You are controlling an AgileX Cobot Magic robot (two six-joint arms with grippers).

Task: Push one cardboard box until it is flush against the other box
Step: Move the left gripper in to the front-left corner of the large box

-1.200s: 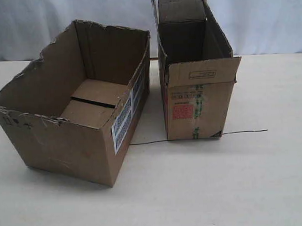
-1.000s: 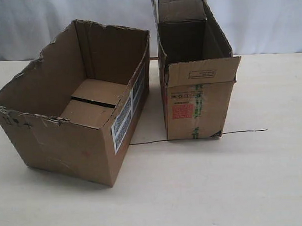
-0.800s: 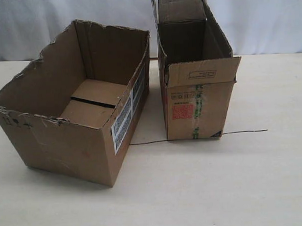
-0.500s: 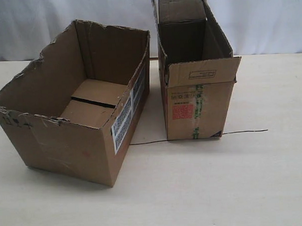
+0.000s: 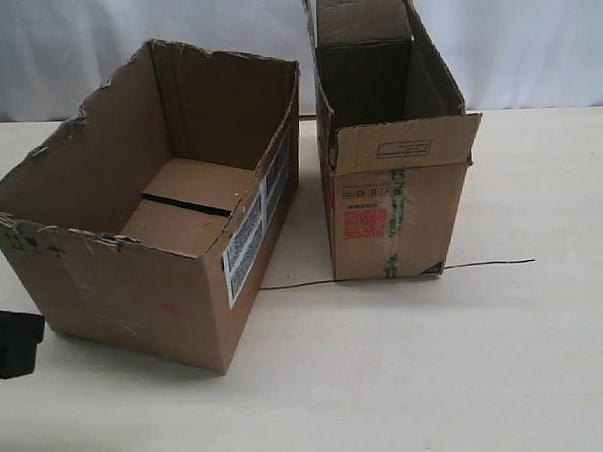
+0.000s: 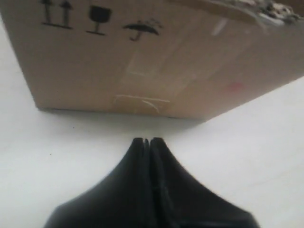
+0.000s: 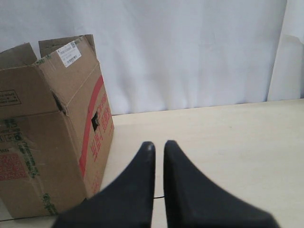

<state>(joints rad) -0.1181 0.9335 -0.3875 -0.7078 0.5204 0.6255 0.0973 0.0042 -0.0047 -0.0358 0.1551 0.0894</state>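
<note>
The wide, low cardboard box (image 5: 134,283) with ragged torn edges and a white-blue label stands on the left, angled. The narrow, tall box (image 5: 396,222) with a red label and green tape stands to its right. A wedge of bare table separates them, narrow at the back and wider at the front. My left gripper (image 5: 11,344) is shut and empty at the left edge of the view, just short of the wide box. In the left wrist view its tips (image 6: 147,140) face the side (image 6: 152,61) with handling symbols. My right gripper (image 7: 159,144) shows only a thin slit, apart from the tall box (image 7: 47,142).
A thin black wire (image 5: 394,274) lies on the pale table (image 5: 438,380), running from between the boxes past the tall box's front. A white curtain (image 5: 533,36) hangs behind the table. The right gripper does not show in the exterior view.
My left gripper has come into the exterior view at the lower left edge, beside the wide box. Neither box has moved.
</note>
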